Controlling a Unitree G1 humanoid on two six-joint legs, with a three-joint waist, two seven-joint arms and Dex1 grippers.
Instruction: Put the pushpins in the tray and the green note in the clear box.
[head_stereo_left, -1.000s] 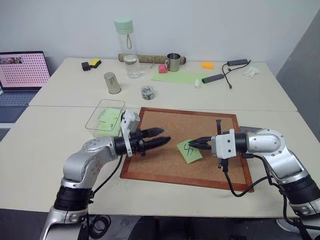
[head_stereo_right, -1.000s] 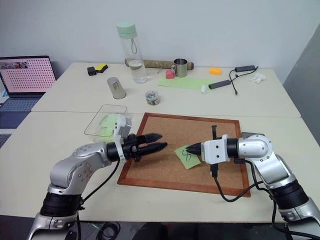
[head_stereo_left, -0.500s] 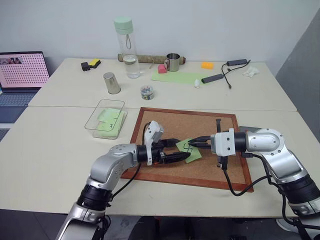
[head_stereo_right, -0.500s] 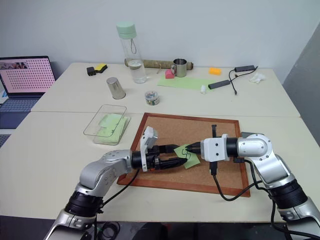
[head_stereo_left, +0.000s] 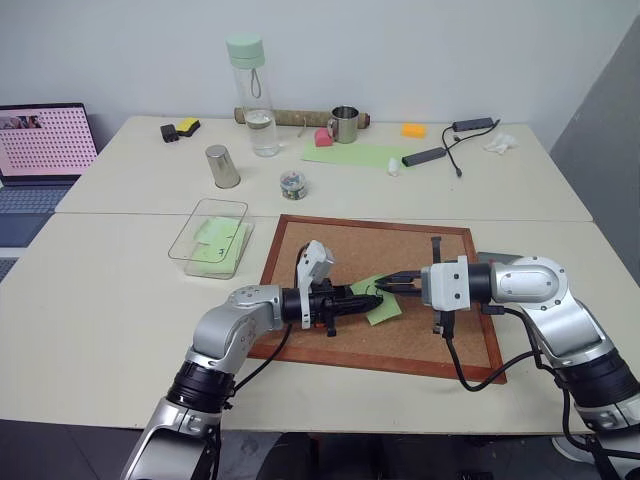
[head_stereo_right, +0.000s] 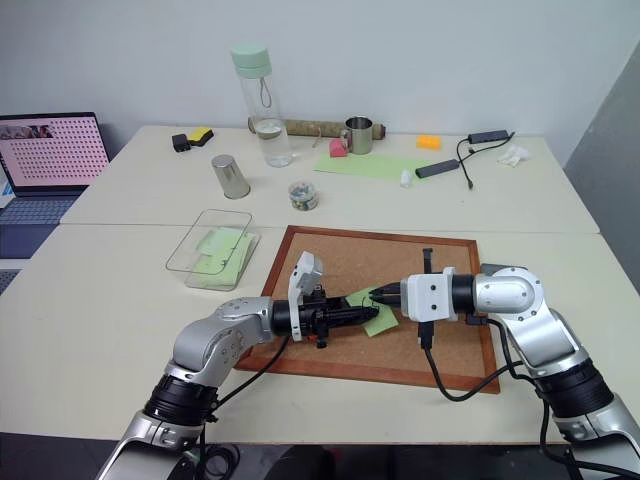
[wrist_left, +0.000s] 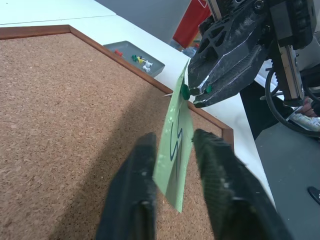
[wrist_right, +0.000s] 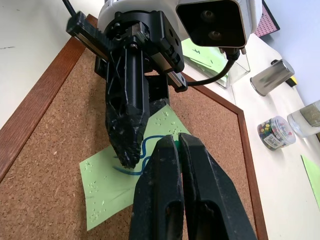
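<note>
Green note (head_stereo_left: 378, 301) over corkboard (head_stereo_left: 400, 255), between both tools. Clear box (head_stereo_left: 211, 235) on table left of corkboard, green paper inside.
Left wrist view: left tool (wrist_left: 172, 150) fingers either side of note, narrow gap, contact unclear; tray (wrist_left: 134, 57) beyond board holds pushpins (wrist_left: 141, 59).
Right wrist view: right tool (wrist_right: 175, 142) pinched together on green pushpin at note edge.

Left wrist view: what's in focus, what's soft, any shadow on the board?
Left wrist view: the note and cork grain nearby are sharp; the tray and far background are soft; the left gripper's fingers blur at the near edge, and a dark shadow runs across the corkboard ahead of them. Head views: even light, soft shadows, no glare.
</note>
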